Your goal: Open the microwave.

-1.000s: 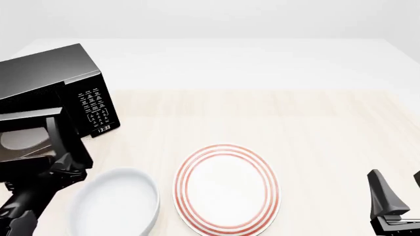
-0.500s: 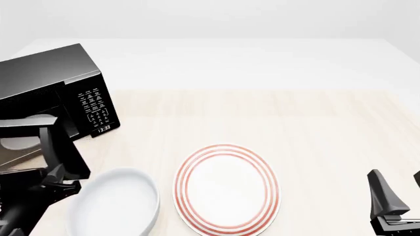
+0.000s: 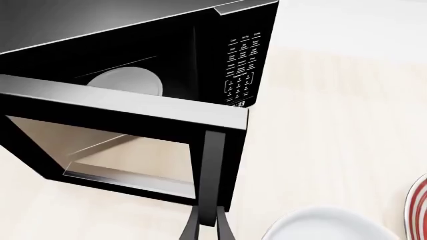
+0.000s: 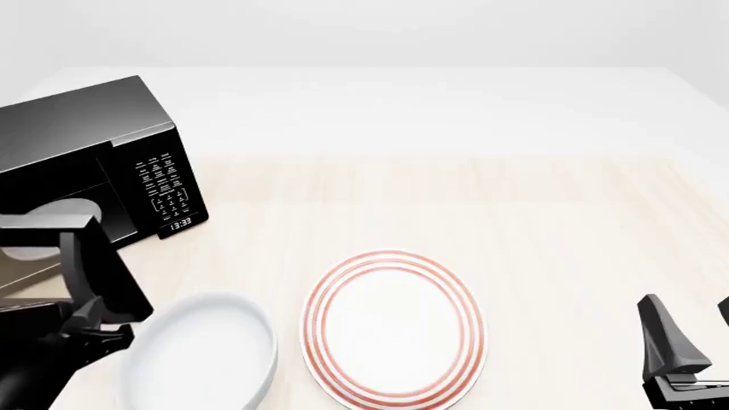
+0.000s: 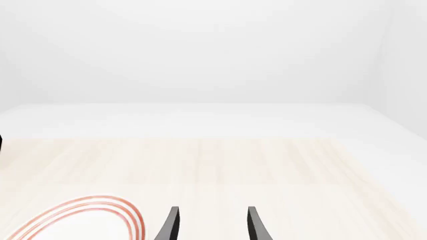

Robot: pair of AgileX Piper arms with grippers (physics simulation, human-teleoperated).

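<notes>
1 microwave (image 4: pixel 97 162), 1 bowl (image 4: pixel 205 354), 1 striped plate (image 4: pixel 393 329), 2 grippers.

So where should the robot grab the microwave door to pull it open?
On the vertical bar handle at the door's free edge, beside the keypad. It is a slim upright bar standing off the door, so an end effector can pinch it from the front, fingers either side. The left end effector is closed on it there now, and the microwave is already partly open.
</notes>
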